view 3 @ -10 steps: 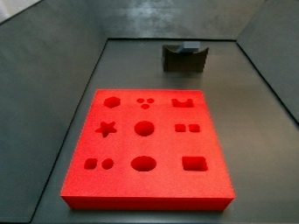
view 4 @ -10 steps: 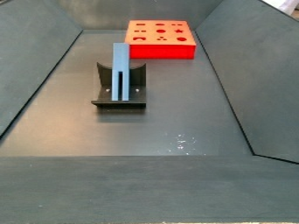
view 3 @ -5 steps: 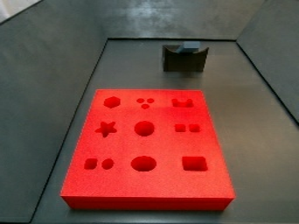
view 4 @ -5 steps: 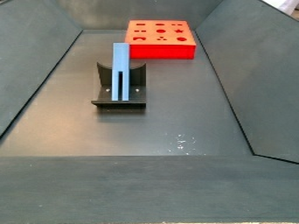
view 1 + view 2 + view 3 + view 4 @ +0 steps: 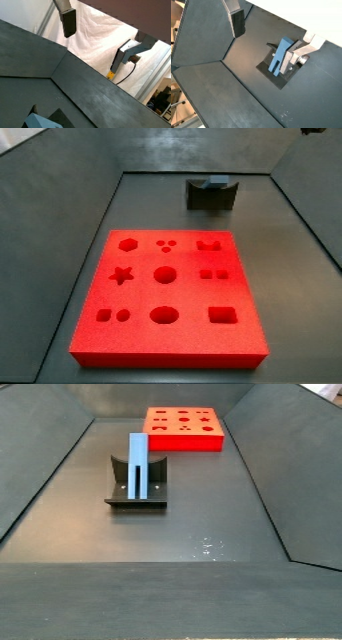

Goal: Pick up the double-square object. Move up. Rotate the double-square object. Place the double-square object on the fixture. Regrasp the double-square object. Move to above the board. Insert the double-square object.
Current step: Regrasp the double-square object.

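Note:
The double-square object (image 5: 139, 466) is a blue-grey bar leaning at a slant in the fixture (image 5: 138, 492), a dark bracket on a base plate. One wrist view shows it from above, the double-square object (image 5: 280, 56) rising out of the fixture (image 5: 283, 79). My gripper (image 5: 266, 47) hangs high over it, open, with nothing between its fingers (image 5: 236, 24). In a wrist view the gripper (image 5: 93, 50) frames a white backdrop, and the double-square object (image 5: 39, 121) shows only as a corner. The red board (image 5: 167, 298) with shaped cutouts lies flat beyond the fixture (image 5: 211, 194). The gripper does not show clearly in the side views.
Sloping dark grey walls (image 5: 40, 484) enclose the floor on all sides. The board (image 5: 185, 430) sits near the far wall. A small dark part (image 5: 310, 130) shows at the upper edge of a side view.
A small dark part has appeared at the upper right corner of a side view. The double-square object, fixture and board have not moved.

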### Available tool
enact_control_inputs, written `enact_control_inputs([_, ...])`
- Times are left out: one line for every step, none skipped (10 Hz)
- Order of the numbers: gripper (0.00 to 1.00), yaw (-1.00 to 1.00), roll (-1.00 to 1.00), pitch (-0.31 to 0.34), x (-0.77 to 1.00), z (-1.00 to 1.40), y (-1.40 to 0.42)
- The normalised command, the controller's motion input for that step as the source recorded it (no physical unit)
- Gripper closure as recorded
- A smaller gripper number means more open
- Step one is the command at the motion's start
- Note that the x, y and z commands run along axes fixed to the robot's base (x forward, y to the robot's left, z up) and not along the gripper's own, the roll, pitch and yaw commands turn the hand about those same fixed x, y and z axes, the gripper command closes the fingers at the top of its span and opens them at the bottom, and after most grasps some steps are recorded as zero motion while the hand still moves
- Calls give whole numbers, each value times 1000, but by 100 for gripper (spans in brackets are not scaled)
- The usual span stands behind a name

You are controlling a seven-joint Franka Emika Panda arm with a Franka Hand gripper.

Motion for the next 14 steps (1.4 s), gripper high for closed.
enact_control_inputs([0, 215, 173, 13, 93, -7, -54])
enact_control_inputs([0, 86, 221, 4, 33, -1000, 40])
enact_control_inputs([0, 65, 220, -2, 35, -1000, 40])
enact_control_inputs([0, 57, 182, -27, 41, -1000, 34])
enact_control_inputs([0, 57, 153, -36, 43, -1000, 31])
enact_control_inputs([0, 46, 105, -52, 50, -1000, 27])
enact_control_inputs([0, 32, 76, -57, 57, -1000, 26])
enact_control_inputs([0, 21, 66, -57, 62, -1000, 25])
enact_control_inputs([0, 17, 59, -57, 67, -1000, 22])
enact_control_inputs([0, 3, 54, -44, 77, -1000, 18])
enact_control_inputs([0, 2, 55, -41, 86, -1000, 14])
enact_control_inputs([0, -2, 57, -24, 100, -1000, 9])
enact_control_inputs([0, -3, 56, -7, 102, -884, 6])
enact_control_inputs([0, 7, 62, 14, 99, -670, -4])
